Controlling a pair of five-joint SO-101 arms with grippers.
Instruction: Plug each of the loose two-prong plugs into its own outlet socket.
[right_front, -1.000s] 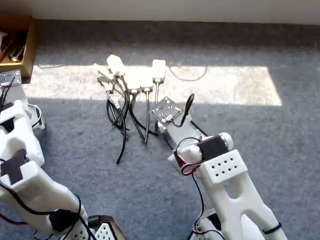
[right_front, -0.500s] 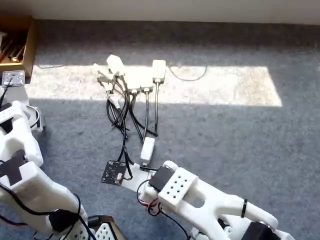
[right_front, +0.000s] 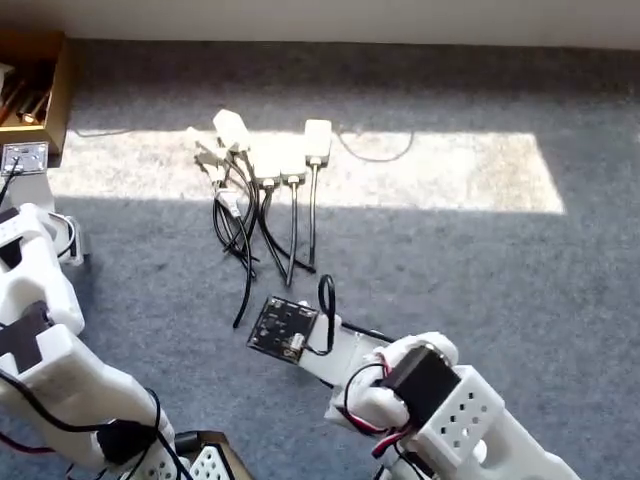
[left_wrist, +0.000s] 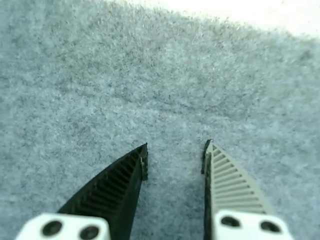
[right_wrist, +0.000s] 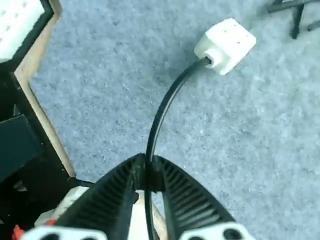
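The loose white plug (right_wrist: 226, 39) I'm working with is lying on the grey carpet (right_wrist: 280, 150) that covers the table, a bit past the tips of my right gripper (right_wrist: 146, 162). Its black cord (right_wrist: 165, 110) curves from the back of the plug straight into the jaws. Those jaws are pinched tight on the cord itself, not on the plug body, so the plug just rests on the carpet at the end of it. Just beside that gripper on one side there's a wood-edged board (right_wrist: 40, 100). From the high view my right arm (right_front: 430, 390) sits low and centre, with its wrist pointing toward the bunch of white plugs and sockets (right_front: 268, 160) up in the sunlit strip (right_front: 450, 170). Those are packed close together, and their dark cords (right_front: 290, 240) trail down toward the arm in a loose tangle. The left arm (right_front: 40, 330) is off at the left edge, well apart from all of that. My left gripper (left_wrist: 175, 160) hangs over bare carpet with the jaws spread, one black and one pale, and nothing between them. A wooden box (right_front: 55, 90) sits in the far left corner, well clear of the plugs.
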